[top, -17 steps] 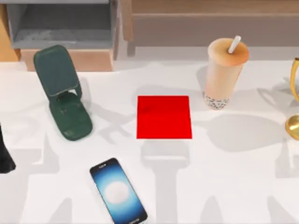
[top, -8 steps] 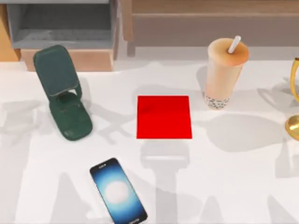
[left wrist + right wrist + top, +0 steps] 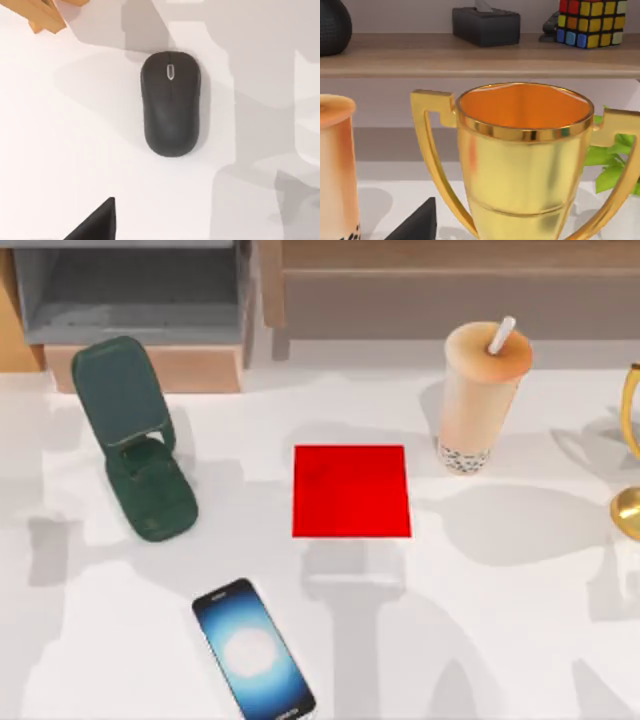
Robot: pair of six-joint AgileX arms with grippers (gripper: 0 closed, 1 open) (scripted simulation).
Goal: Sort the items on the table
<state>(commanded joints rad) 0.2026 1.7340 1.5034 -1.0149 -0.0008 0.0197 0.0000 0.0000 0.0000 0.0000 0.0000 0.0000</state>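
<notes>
Since one second ago the dark shape at the left edge of the top view has gone out of that picture, and the shadows on the counter (image 3: 500, 620) have shifted; the things themselves lie as before. Nearest to me is the black smartphone (image 3: 254, 650), flat on the counter with its screen glowing, near the front edge and left of the middle. It looks thin, stiff and smooth, so I judge it slippery and best taken by its two long edges. Behind it lies the flat red mat (image 3: 351, 491) in the middle, and to the left the dark green phone stand (image 3: 137, 440) stands unfolded. Farther back on the right is the bubble tea cup (image 3: 480, 395), upright, with its white straw; I think it is top-heavy and its wall may yield, so a hold low on the body seems safer. A gold trophy (image 3: 525, 165) stands just beside it to the right. The left wrist view looks straight down on the dark grey mouse (image 3: 171, 104), lying alone on white counter; it is rounded and hard, and a claw should close across its narrow sides. For both claws I cannot tell whether the fingers are wide or narrow.
</notes>
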